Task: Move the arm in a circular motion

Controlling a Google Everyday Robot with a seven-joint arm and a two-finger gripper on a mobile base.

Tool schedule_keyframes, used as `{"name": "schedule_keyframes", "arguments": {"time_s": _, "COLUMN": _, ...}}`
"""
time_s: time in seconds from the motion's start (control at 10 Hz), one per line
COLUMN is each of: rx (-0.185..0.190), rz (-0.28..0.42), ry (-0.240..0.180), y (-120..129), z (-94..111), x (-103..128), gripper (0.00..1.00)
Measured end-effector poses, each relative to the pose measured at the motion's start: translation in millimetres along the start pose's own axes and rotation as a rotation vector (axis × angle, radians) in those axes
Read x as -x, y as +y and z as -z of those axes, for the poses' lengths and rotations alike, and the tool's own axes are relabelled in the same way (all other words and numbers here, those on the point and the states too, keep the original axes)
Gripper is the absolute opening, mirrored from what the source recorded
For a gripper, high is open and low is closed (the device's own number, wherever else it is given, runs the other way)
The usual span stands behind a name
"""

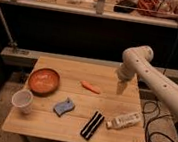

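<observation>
Wooden counter (73,126) stood before dark railing. Your arm (154,80) reached in from right, elbow bent high over far right corner. Tan claw (121,87) pointed down, hanging over counter near right edge, touching nothing you could see. Claw wide or narrow: you could not tell. Orange carrot (91,87) lay left of claw, apart from it. Red-brown bowl (44,81) sat at left, pale cup (23,100) in front of it. Blue sponge (64,106) lay near middle; black bar-shaped item (92,124) and white bottle (123,120) lay toward front right.
</observation>
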Motion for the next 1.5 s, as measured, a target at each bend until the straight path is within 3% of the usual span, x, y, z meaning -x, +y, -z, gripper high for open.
{"name": "schedule_keyframes", "arguments": {"time_s": 0.3, "rx": 0.023, "rz": -0.042, "ry": 0.025, "y": 56.1, "z": 9.6, "x": -8.6, "gripper": 0.80}}
{"name": "schedule_keyframes", "arguments": {"time_s": 0.6, "rx": 0.038, "rz": 0.011, "ry": 0.020, "y": 82.2, "z": 20.2, "x": 17.3, "gripper": 0.80}}
{"name": "schedule_keyframes", "arguments": {"time_s": 0.9, "rx": 0.064, "rz": 0.131, "ry": -0.023, "y": 96.6, "z": 21.7, "x": 82.2, "gripper": 0.80}}
{"name": "schedule_keyframes", "arguments": {"time_s": 1.5, "rx": 0.110, "rz": 0.410, "ry": -0.122, "y": 108.4, "z": 35.8, "x": 235.0, "gripper": 0.80}}
